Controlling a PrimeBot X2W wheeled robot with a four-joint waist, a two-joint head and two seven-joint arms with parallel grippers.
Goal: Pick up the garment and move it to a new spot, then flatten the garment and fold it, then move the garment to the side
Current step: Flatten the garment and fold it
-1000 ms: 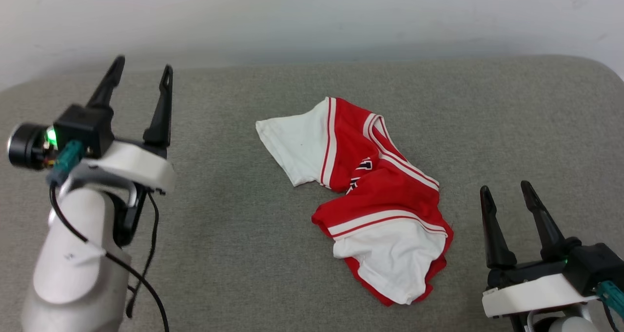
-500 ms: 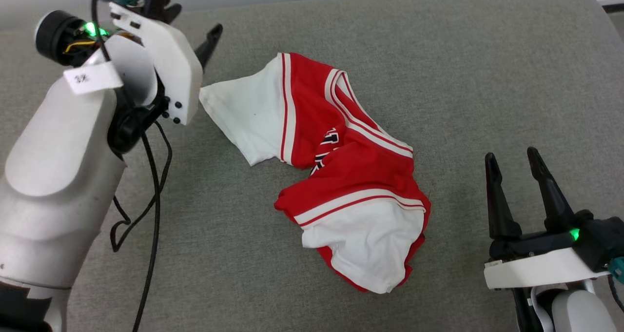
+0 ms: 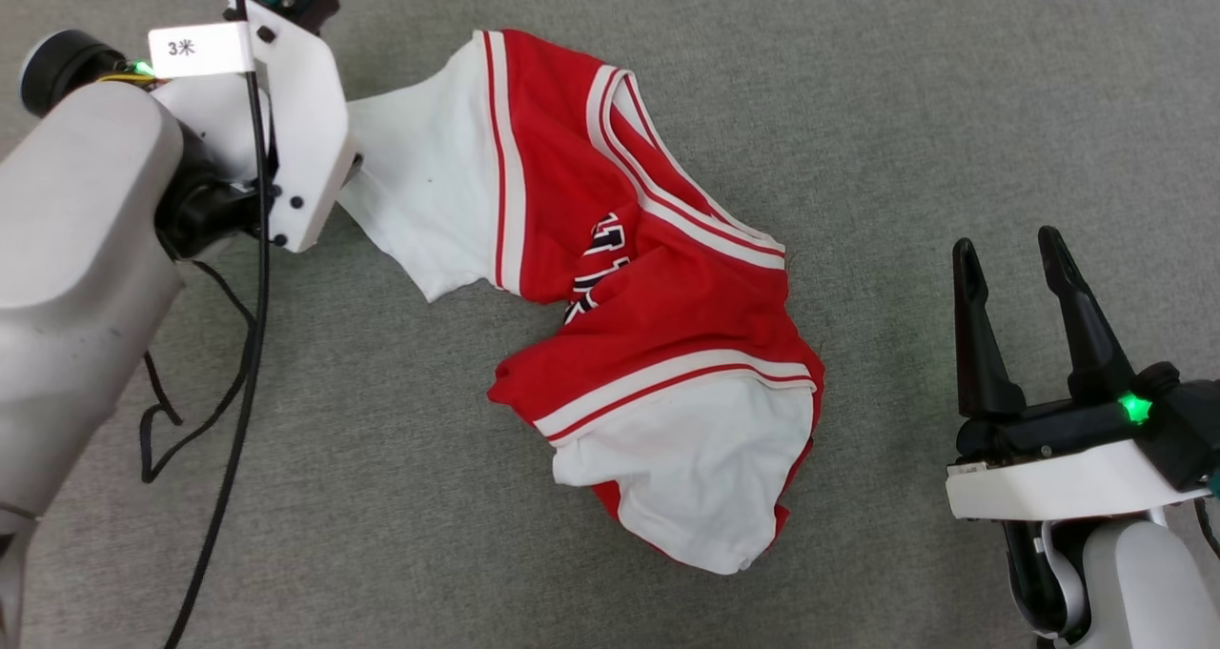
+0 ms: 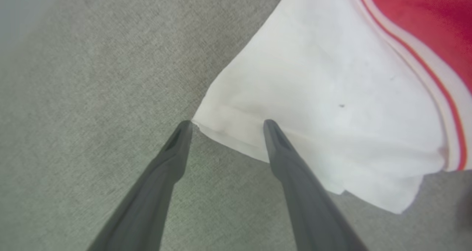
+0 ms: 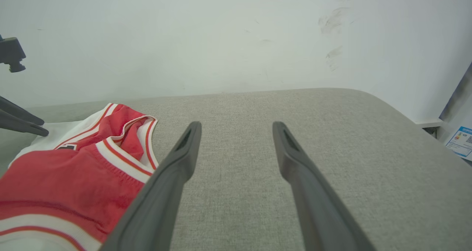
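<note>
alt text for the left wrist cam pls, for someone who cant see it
The left gripper is open, its two dark fingers spread with their tips at the hem corner of the garment, on its white sleeve. The sleeve lies on a grey fabric surface, with the red body and striped seam trim at the upper right.

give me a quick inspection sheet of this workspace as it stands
surface: grey fabric top, rounded far corner
job's things: garment crumpled, not flat, print half hidden in a fold
clutter: nothing seen
grippers: left gripper open, tips at the hem of a white sleeve, contact unclear; right gripper open, apart from the garment, on its right
cables: black cable hangs from the left wrist and loops over the surface
surroundings: white wall behind, scuffed; a printed label at the right edge
</note>
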